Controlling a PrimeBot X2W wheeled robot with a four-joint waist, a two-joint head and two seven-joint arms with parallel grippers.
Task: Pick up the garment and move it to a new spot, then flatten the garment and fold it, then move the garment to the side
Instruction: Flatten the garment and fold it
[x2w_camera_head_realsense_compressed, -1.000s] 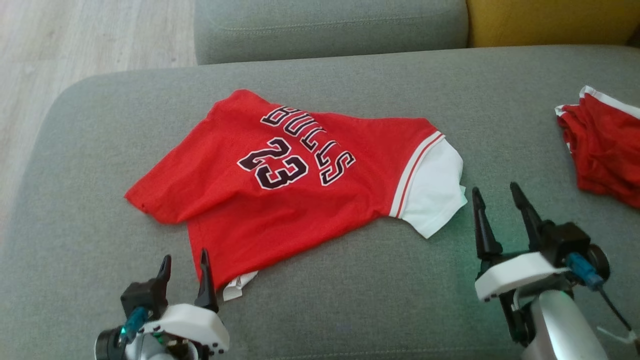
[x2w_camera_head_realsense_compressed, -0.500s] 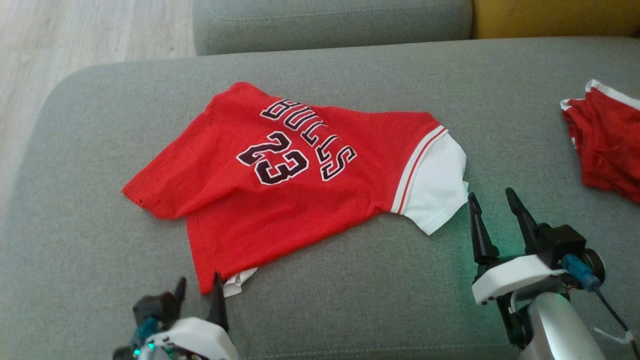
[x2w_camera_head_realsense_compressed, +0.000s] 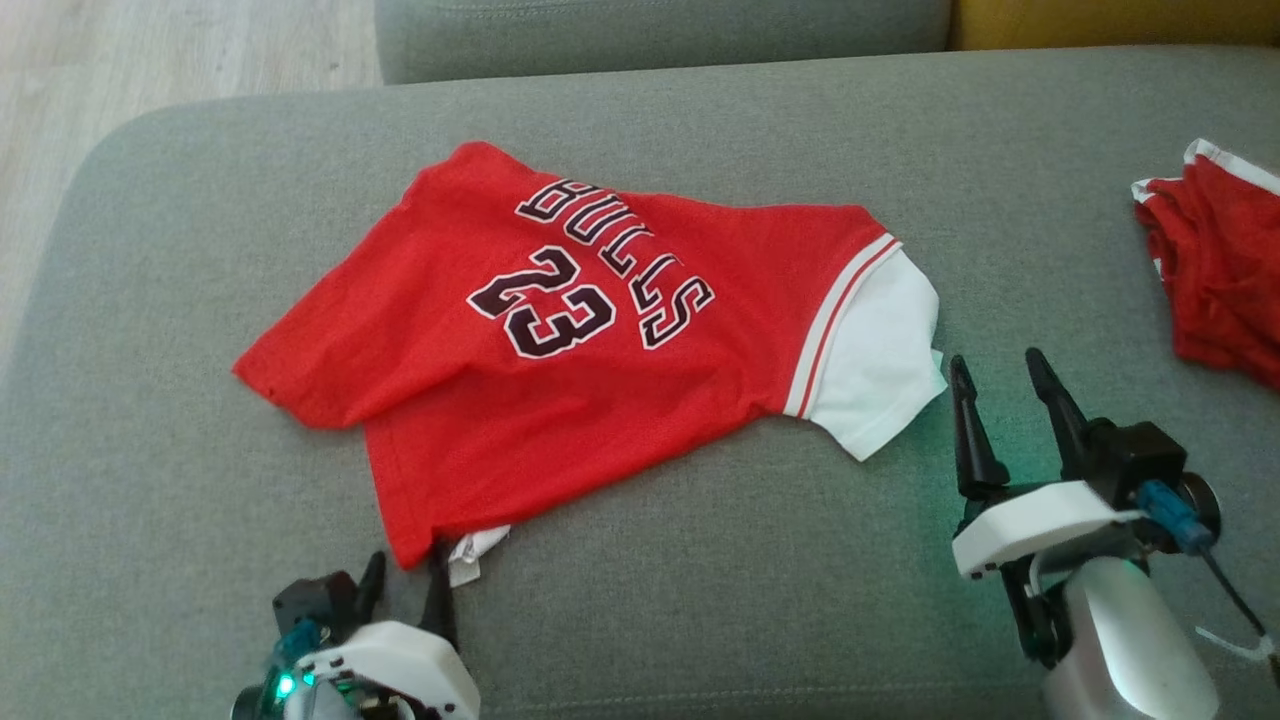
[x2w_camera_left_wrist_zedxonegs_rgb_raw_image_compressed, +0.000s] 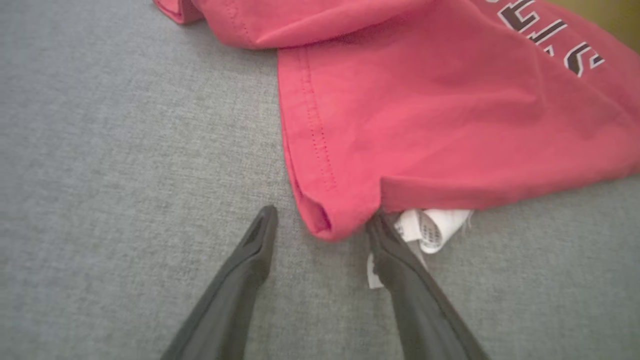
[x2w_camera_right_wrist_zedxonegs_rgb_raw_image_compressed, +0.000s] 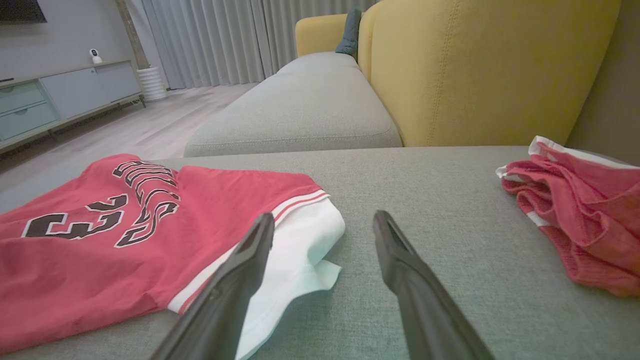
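Garment (x2w_camera_head_realsense_compressed: 560, 350): red jersey, white sleeve, rumpled on grey cushion (x2w_camera_head_realsense_compressed: 700, 600).

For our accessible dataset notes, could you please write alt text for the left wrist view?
The open left end effector straddles a corner of a red jersey lying on a grey cushion. White fabric pokes out under the hem beside one finger; dark lettering shows upper right.

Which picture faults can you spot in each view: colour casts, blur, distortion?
Head view: a green glow tints the sofa beside the right gripper. Left wrist view: the jersey looks washed-out pink; the left gripper is soft-edged. Right wrist view: wide-angle stretch makes the fingers loom large and blurred near the bottom.
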